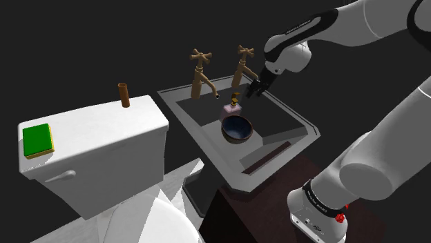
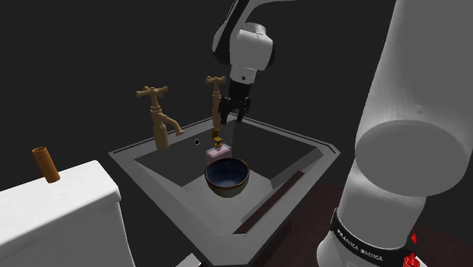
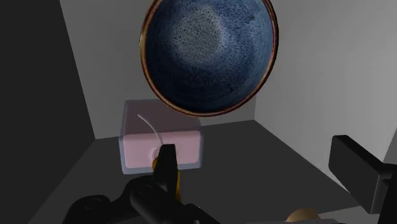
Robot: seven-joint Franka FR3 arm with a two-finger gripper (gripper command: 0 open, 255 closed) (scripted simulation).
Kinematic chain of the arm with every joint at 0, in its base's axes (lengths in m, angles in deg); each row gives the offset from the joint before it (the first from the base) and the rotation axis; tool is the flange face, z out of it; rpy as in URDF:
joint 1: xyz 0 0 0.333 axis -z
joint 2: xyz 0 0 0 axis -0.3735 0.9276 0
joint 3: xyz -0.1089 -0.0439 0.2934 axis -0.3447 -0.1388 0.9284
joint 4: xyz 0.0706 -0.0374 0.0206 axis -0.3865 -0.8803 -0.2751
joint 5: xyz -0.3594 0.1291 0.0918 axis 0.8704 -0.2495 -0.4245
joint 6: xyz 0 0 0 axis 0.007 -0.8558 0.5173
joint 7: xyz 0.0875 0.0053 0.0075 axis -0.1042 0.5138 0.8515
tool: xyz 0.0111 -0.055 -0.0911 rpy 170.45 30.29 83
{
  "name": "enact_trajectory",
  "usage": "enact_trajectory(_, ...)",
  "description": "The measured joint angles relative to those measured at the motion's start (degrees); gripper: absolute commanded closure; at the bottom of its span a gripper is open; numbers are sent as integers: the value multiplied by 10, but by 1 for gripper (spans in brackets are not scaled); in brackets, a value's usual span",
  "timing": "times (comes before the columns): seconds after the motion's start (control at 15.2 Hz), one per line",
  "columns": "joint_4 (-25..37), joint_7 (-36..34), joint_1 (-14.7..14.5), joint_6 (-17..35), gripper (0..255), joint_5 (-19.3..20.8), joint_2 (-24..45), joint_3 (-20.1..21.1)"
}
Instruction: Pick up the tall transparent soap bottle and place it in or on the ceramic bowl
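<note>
dim bathroom from my end, dark walls all round | grey square sink basin (image 2: 163, 178) on dark reddish cabinet (image 1: 235, 207) | two brass cross-handled taps (image 2: 158, 114) | white boxy toilet cistern (image 1: 103, 152) beside

The bowl (image 3: 210, 54) looks glazed, speckled blue inside, with a glossy brown rim. The soap bottle (image 3: 181, 137) is translucent pink, the taps (image 1: 201, 74) coppery metal, the sink (image 2: 282, 152) matt grey.

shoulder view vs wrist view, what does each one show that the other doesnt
Shoulder view: a white toilet tank carrying a green block and a brown cylinder, plus brass taps behind the basin. Wrist view: a thin tube inside the pinkish soap bottle, and the end effector with fingers apart. Both: the bottle, the blue-lined bowl, the grey sink.
</note>
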Motion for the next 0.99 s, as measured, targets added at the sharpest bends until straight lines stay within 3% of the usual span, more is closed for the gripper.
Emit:
enact_trajectory(0.46,123,137,45,26,0,-159,176,29)
enact_trajectory(0.73,206,183,82,25,0,-216,266,57)
enact_trajectory(0.99,238,196,93,31,0,-236,304,70)
